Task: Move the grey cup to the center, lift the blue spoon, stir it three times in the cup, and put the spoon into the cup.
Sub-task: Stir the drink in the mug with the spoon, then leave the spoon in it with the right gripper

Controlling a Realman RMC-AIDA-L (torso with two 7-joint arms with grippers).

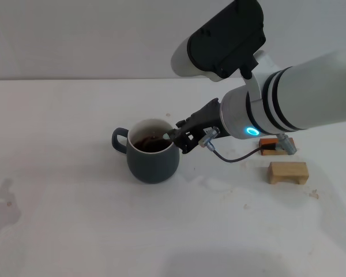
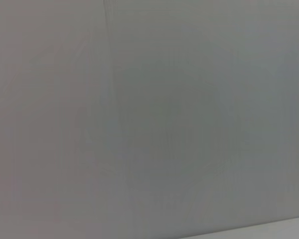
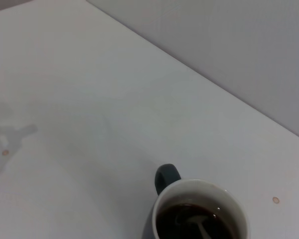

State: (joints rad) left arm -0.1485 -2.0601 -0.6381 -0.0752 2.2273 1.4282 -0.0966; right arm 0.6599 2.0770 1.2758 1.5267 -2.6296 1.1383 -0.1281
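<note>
Three views are logged.

Head view: the cup (image 1: 152,158) is seen standing upright near the middle of the tabletop (image 1: 75,231), handle turned to the robot's left, dark liquid inside. The right gripper (image 1: 180,137) is held at the cup's rim on its right side, jaws closed on the spoon (image 1: 159,138), whose lower end is dipped in the liquid. An orange block (image 1: 269,145) and a pale wooden block (image 1: 288,172) are noted well apart from the cup, on the right. Of the left arm only a dark tip is seen at the frame's left edge; its jaws cannot be judged.

Left wrist view: only a blank grey surface is recorded; no task items.

Right wrist view: the cup (image 3: 199,214) is seen from above, with the spoon (image 3: 202,225) pale in the brown liquid.

Progress, as judged: cup placement and spoon lift appear done; stirring is taken to be under way, count unknown. Release of the spoon into the cup is left.
</note>
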